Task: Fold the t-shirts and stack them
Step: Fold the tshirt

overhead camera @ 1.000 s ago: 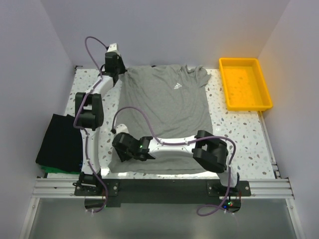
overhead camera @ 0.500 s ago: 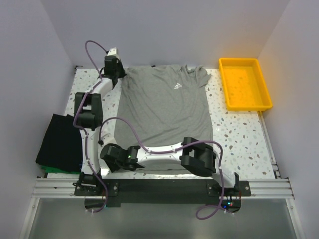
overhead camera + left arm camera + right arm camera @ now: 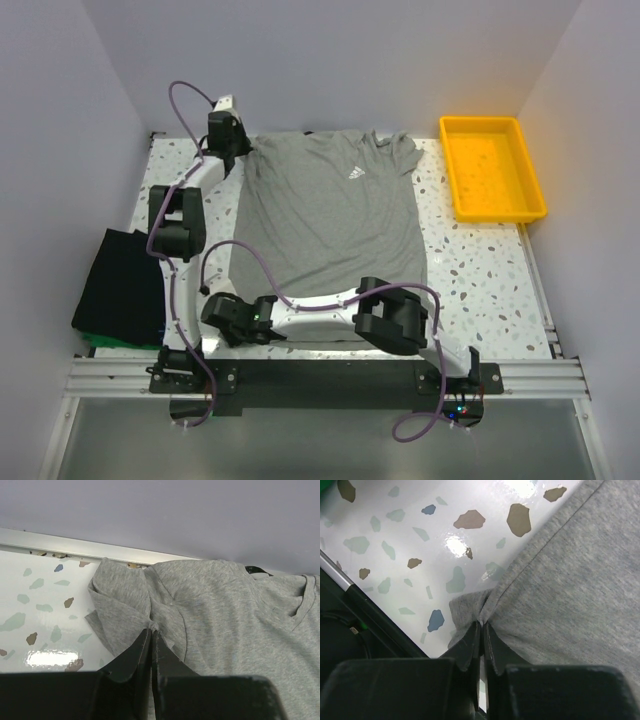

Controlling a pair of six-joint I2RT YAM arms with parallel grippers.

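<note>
The heather-grey t-shirt (image 3: 330, 220) with a small white chest logo lies spread flat on the speckled table. My left gripper (image 3: 236, 160) is at its far left sleeve and is shut on a pinch of the sleeve fabric (image 3: 151, 626). My right gripper (image 3: 222, 322) has reached across to the shirt's near left hem corner and is shut on a fold of the hem (image 3: 483, 622). A folded black t-shirt (image 3: 122, 285) lies at the left edge on top of a green one (image 3: 100, 340), of which only an edge shows.
A yellow plastic tray (image 3: 492, 168) stands at the far right, with nothing visible in it. The back wall rail (image 3: 75, 547) runs just behind the left sleeve. The black mounting rail (image 3: 320, 378) runs along the near edge.
The right arm has swung left and toward the near edge, bringing its gripper to the shirt's near left hem corner. The left gripper has stayed nearly still at the sleeve.
</note>
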